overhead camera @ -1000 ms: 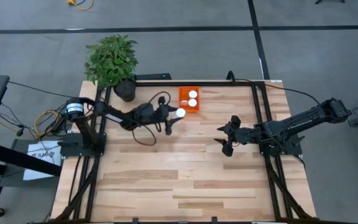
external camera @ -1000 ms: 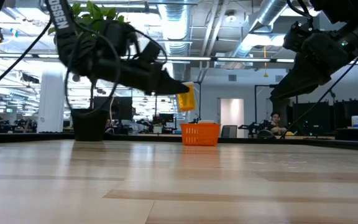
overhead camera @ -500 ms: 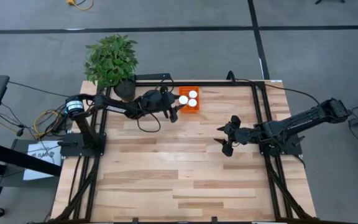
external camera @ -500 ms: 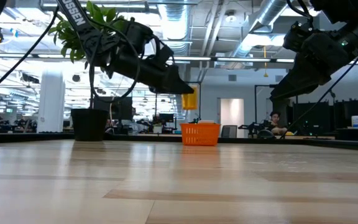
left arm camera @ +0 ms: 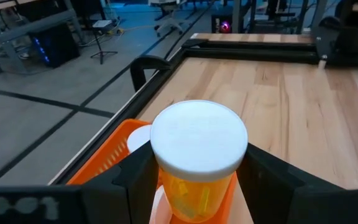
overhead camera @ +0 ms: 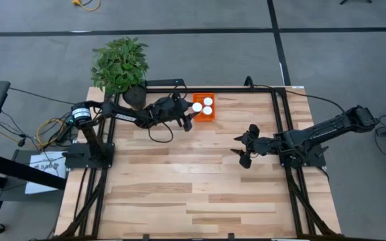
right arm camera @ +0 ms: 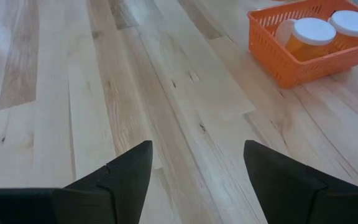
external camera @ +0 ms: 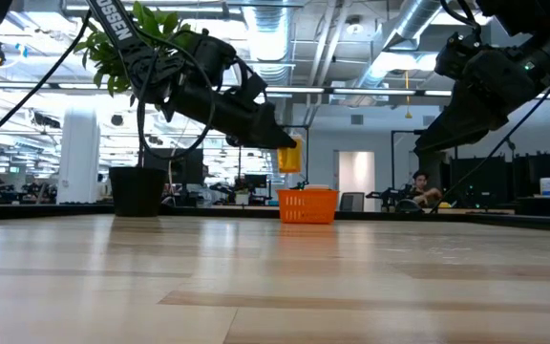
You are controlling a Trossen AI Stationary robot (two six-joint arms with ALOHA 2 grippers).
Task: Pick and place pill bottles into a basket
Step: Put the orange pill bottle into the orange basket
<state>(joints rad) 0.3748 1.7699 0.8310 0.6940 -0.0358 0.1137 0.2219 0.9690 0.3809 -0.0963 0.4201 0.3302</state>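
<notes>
The left gripper (overhead camera: pixel 191 115), a dark 2-finger claw, hangs in the air above the near-left edge of the small bright orange plastic basket (overhead camera: pixel 211 116), at the far side of the pale wooden table (overhead camera: pixel 193 181). Its fingers (left arm camera: pixel 135 180) are closed on an amber pill bottle with a round white cap (left arm camera: pixel 197 158), gripping the body just under the cap; in the low view the held bottle (external camera: pixel 289 155) sits clear above the basket (external camera: pixel 307 205). Inside the basket, 2 more white-capped bottles (right arm camera: pixel 311 38) stand upright side by side, and a third white cap (right arm camera: pixel 285 30) shows behind them. The right gripper (overhead camera: pixel 244 148) waits over the table's right half, well apart from the basket, fingers (right arm camera: pixel 117 177) spread wide and holding nothing. A green leafy plant in a dark pot (overhead camera: pixel 120 67) stands at the table's far-left corner
</notes>
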